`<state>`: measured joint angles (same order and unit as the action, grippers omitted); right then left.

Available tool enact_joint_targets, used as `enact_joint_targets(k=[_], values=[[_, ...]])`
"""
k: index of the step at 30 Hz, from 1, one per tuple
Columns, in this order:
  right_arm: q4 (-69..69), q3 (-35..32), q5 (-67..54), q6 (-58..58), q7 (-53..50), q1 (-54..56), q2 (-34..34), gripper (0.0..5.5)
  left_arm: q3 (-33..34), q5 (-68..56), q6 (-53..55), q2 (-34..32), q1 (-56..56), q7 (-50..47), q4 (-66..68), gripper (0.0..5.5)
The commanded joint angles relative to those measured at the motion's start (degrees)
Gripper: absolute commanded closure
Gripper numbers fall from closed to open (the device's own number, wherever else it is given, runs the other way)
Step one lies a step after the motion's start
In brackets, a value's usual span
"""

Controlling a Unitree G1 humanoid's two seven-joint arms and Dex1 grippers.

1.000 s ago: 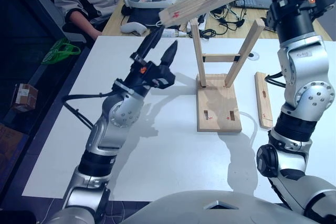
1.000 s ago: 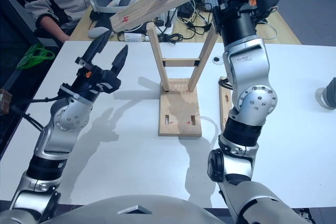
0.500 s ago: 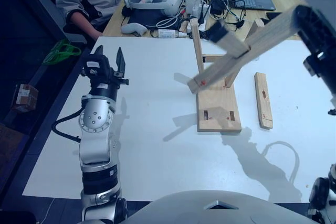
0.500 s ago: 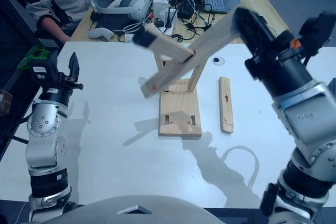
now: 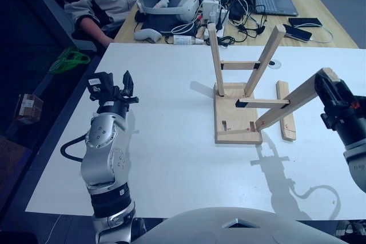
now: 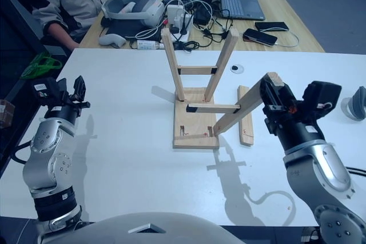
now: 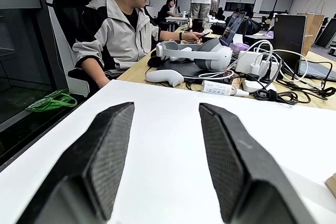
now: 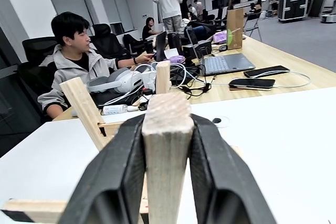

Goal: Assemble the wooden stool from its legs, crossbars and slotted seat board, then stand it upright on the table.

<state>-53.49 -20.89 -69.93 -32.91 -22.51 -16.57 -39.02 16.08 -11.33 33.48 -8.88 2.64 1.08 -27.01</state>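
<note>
The seat board (image 5: 234, 116), its upright legs (image 5: 214, 55) and the leg frame (image 5: 291, 100) clamped in the right gripper (image 8: 168, 129) are pale bare wood, matt, with visible grain. That gripper's fingers (image 8: 123, 171) are matt black with a fine, rough texture. The left gripper (image 7: 165, 111) has black pads (image 7: 112, 153) with a fine, rough weave-like texture. The table (image 5: 171, 141) is smooth, matt white.

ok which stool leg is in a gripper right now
The tilted leg at the seat board's right edge, clamped by the right gripper; the two upright legs stand free.
</note>
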Motion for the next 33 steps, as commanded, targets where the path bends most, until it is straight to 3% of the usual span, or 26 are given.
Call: enact_joint_targets(k=[1, 18, 26, 29, 33], values=[[-0.39, 2.76, 0.70, -1.54, 2.32, -2.12, 0.40, 4.50, -0.73, -0.28, 0.75, -0.66, 0.63, 0.44, 0.01, 3.23], [-0.18, 5.30, -6.92, 0.83, -3.39, 0.43, 1.13, 4.50, -1.66, 0.44, -1.69, -1.24, -1.89, 1.57, 0.87, 3.23], [9.95, 5.96, -12.06, -3.23, -15.33, 0.18, -0.54, 4.50, -1.77, 1.05, -2.15, -1.50, -1.14, 1.91, 1.78, 3.23], [11.68, 6.56, -11.47, -5.30, -16.83, 1.58, -3.72, 4.49, -1.82, 1.10, -2.47, -1.51, -0.84, 1.83, 2.16, 3.23], [9.36, 9.48, -2.70, -8.03, -11.51, 2.92, -10.43, 4.48, -1.79, 1.11, -2.82, -1.39, -0.61, 1.56, 2.41, 3.23]])
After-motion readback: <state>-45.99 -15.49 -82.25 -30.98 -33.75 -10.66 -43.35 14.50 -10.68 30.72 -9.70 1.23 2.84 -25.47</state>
